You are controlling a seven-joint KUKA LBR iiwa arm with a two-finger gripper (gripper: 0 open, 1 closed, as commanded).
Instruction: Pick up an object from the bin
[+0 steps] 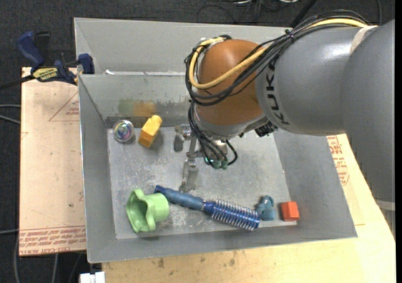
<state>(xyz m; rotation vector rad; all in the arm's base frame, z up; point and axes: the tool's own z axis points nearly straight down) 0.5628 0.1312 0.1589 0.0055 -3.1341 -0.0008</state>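
We are in the approach step, with nothing picked. The gripper [187, 186] hangs low over bare floor just beyond the handle end of the blue brush [207, 208]. Its fingers look drawn together into one thin stalk with nothing between them.

The brush lies along the near side of the bin [94, 150] and is the closest candidate. A green cup-shaped piece [147, 211] touches its handle end. Just off its bristle end sits a small teal piece [265, 208], and past that an orange block [289, 211]. Well beyond the brush, towards the far wall, a yellow block [150, 131] stands next to a shiny round thing [124, 131].

If we go for the brush, we judge the fingers must part first, then shift a little towards the handle and straddle it crosswise before they drop. Mid-handle looks like the best spot, since the green piece crowds the tip.

There is plenty of room. The floor between the brush and the yellow block is open, so we can come down freely there. The tight side is the near wall, which the brush nearly follows, so a finger reaching past the handle has little clearance. The orange block sits close to the corner and would be awkward to reach.
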